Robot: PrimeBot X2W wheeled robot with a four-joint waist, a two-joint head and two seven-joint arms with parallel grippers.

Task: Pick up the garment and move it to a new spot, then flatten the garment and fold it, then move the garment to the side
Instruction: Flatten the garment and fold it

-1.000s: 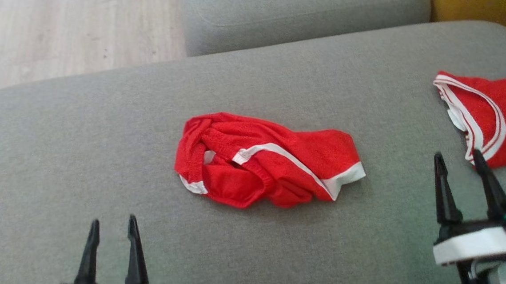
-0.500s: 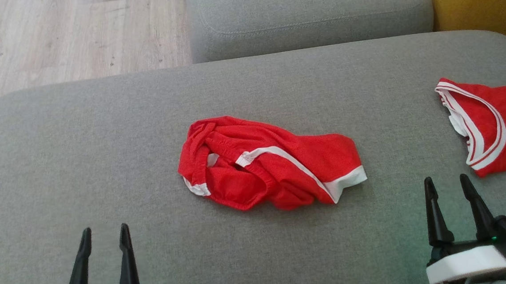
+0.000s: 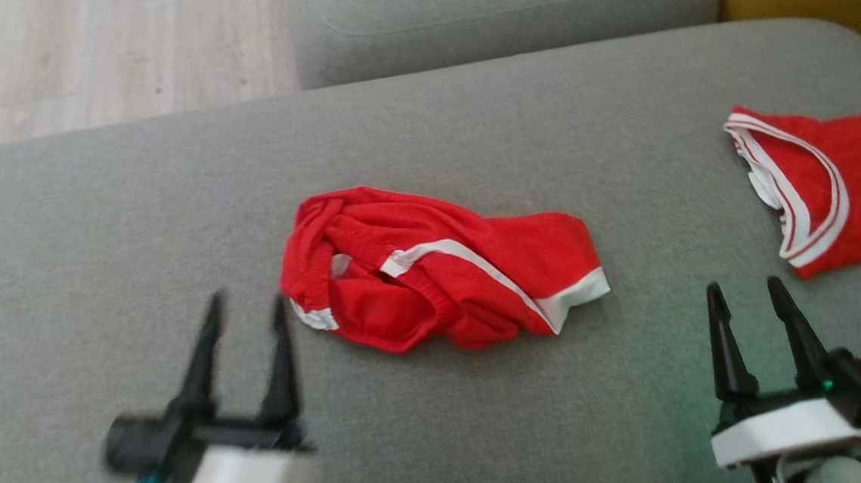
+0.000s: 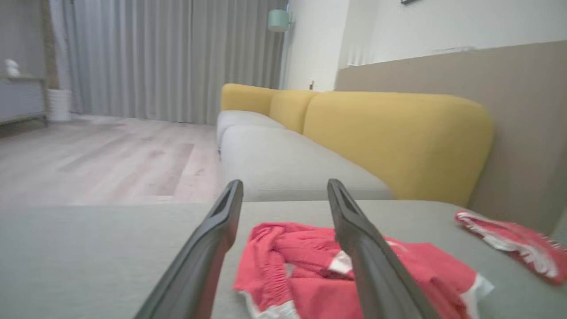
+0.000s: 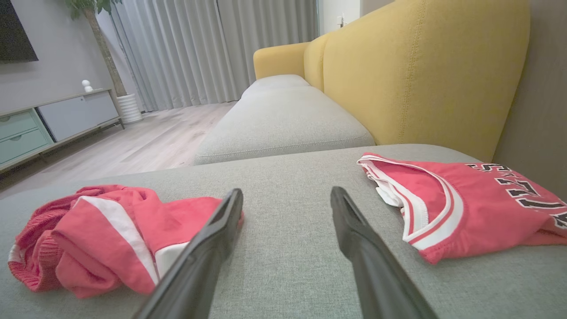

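Head view: the garment (red shorts with white trim) is seen crumpled near the middle of the grey cushion, apart from both grippers. The left gripper is held at the lower left, near the garment's left edge but not touching it. Its outline is blurred, yet its jaws are seen spread and nothing is gripped. The right gripper is placed at the lower right, well apart from the garment, with jaws likewise spread and empty. A second red piece, a jersey with white-edged openings and dark lettering, is laid flat at the cushion's right edge, beyond the right gripper. A wooden floor is seen past the cushion's far left corner.

From the left wrist, the garment is seen lying just past the two fingers, partly covered by one of them, with its gathered waistband at the left. From the right wrist, the garment is seen left of the fingers and the jersey right of them, with bare cushion between the two. A yellow backrest is seen behind the jersey.
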